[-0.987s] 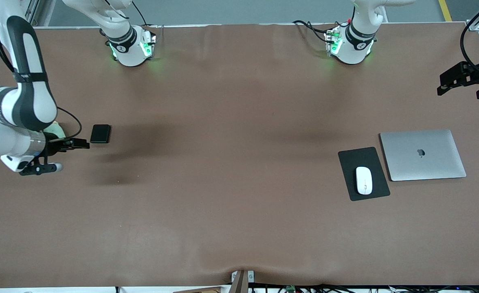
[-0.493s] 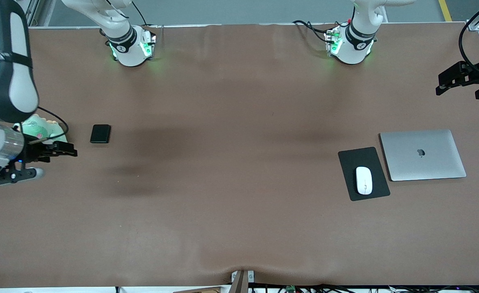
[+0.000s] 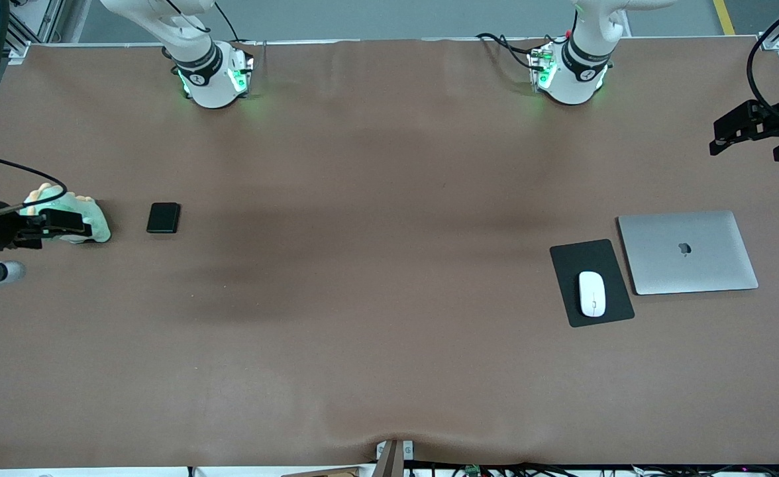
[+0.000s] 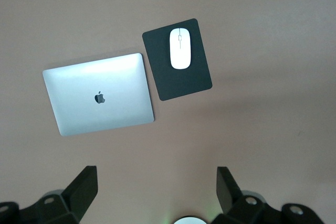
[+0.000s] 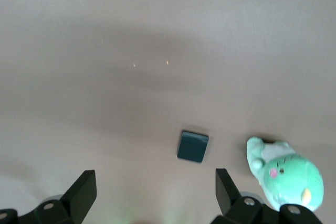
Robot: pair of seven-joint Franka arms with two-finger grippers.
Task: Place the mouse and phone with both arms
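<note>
The white mouse [image 3: 591, 293] lies on a black mouse pad [image 3: 571, 265] toward the left arm's end of the table. It also shows in the left wrist view [image 4: 180, 49]. The black phone [image 3: 163, 217] lies flat on the table toward the right arm's end and shows in the right wrist view [image 5: 192, 146]. My right gripper [image 3: 45, 228] is open and empty, up in the air over a green plush toy beside the phone [image 5: 155, 182]. My left gripper [image 3: 740, 129] is open and empty, high over the table's edge at the left arm's end [image 4: 156, 182].
A closed silver laptop [image 3: 687, 252] lies beside the mouse pad, also seen in the left wrist view [image 4: 100, 98]. A green plush toy [image 3: 75, 215] lies beside the phone, partly under the right gripper, and shows in the right wrist view [image 5: 286, 177]. Brown cloth covers the table.
My right arm has drawn back from beside the phone toward its end of the table, uncovering the plush toy. The left arm has hardly moved.
</note>
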